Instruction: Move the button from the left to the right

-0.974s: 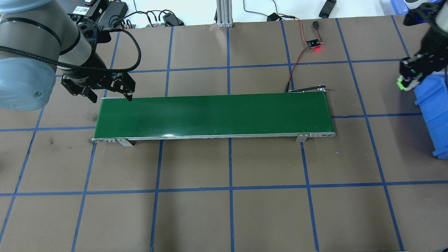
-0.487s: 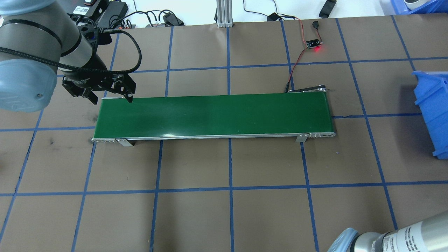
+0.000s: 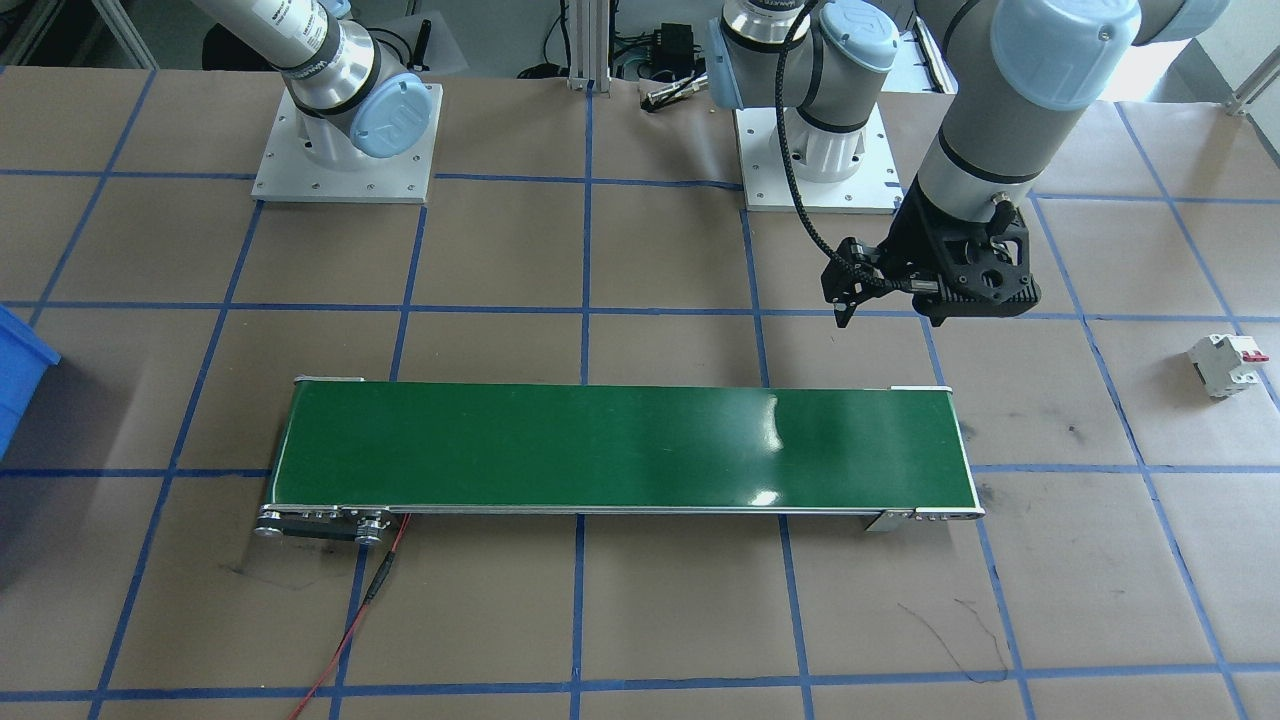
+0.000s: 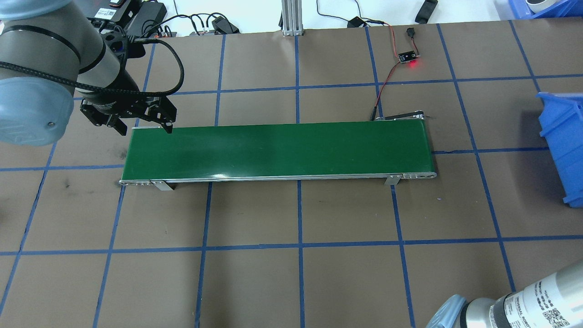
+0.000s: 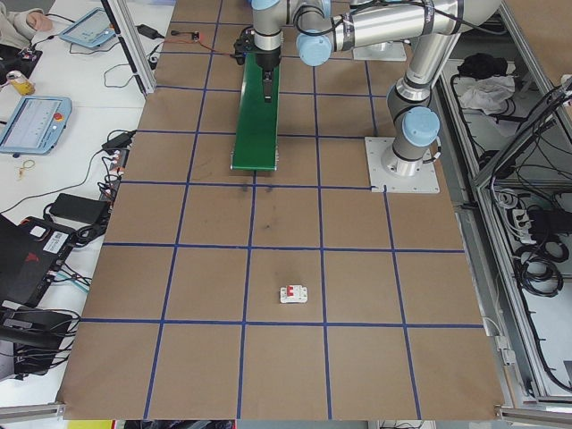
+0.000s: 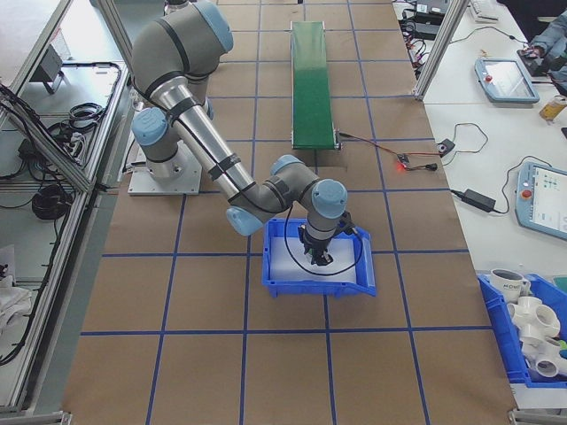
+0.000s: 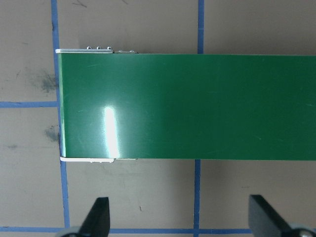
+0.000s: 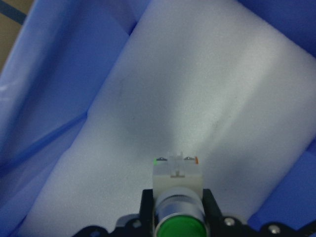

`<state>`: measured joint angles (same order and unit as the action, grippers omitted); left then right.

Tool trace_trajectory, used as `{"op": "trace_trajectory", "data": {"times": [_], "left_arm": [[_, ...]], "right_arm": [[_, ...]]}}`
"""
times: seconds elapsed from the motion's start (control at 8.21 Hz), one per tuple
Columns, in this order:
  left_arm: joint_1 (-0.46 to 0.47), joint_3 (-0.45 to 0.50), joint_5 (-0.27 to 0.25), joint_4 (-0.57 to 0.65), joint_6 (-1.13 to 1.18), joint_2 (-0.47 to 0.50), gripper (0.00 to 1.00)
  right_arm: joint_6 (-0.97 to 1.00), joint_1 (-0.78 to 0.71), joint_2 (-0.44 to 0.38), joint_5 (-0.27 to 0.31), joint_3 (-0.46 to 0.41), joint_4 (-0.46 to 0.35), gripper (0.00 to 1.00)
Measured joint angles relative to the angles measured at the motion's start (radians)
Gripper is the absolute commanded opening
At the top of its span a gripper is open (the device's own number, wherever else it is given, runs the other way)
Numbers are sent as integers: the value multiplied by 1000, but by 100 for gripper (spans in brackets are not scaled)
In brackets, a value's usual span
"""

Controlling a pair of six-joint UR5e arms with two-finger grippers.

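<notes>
Over the blue bin [image 6: 319, 257] at the table's right end, the right gripper [image 8: 178, 213] has its fingers closed on the button [image 8: 177, 186], green cap toward the wrist camera and white body pointing down at the white foam [image 8: 187, 98] that lines the bin. The button hangs above the foam without touching it, as far as that close view lets one judge; the side view is too small to settle the height. From the right-end camera the right arm is bent down into the bin, wrist just above its floor.

Judged from this, the task is nearly finished. The button is already at the right side and needs only to be lowered the last bit, released, and the arm drawn back out past the bin walls. Releasing from too high could let the button tip or roll on the soft foam, so a gentle set-down seems wise.

Away at the other end, the left gripper [image 4: 145, 126] hovers beside the left end of the green conveyor [image 4: 278, 150] with its fingers [image 7: 96, 217] spread wide and nothing between them. The belt carries nothing. A white breaker [image 3: 1228, 365] with a red lever lies on the table well beyond the left arm and plays no part here. Nothing appears left for the left arm to do.
</notes>
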<state>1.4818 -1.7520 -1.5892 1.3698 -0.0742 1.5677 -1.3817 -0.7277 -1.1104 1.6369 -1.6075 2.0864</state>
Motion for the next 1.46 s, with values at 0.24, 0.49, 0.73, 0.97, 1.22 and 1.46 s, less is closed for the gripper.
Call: {"op": "trace_trajectory", "data": {"times": [0.24, 0.49, 0.73, 0.97, 1.22, 1.46], "left_arm": [[0, 1, 0, -1, -2, 0, 100], [0, 1, 0, 0, -2, 0, 100], [0, 4, 0, 0, -3, -1, 100], [0, 6, 0, 0, -4, 0, 100], [0, 7, 1, 0, -5, -1, 100], [0, 7, 0, 0, -6, -2, 100]], "right_arm": [[-20, 1, 17, -8, -13, 16, 89], [-32, 1, 17, -11, -19, 20, 100], [-32, 1, -18, -1, -20, 8, 100], [-24, -4, -130, -7, -20, -77, 100], [8, -48, -255, -11, -19, -209, 100], [176, -163, -369, -11, -15, -344, 100]]}}
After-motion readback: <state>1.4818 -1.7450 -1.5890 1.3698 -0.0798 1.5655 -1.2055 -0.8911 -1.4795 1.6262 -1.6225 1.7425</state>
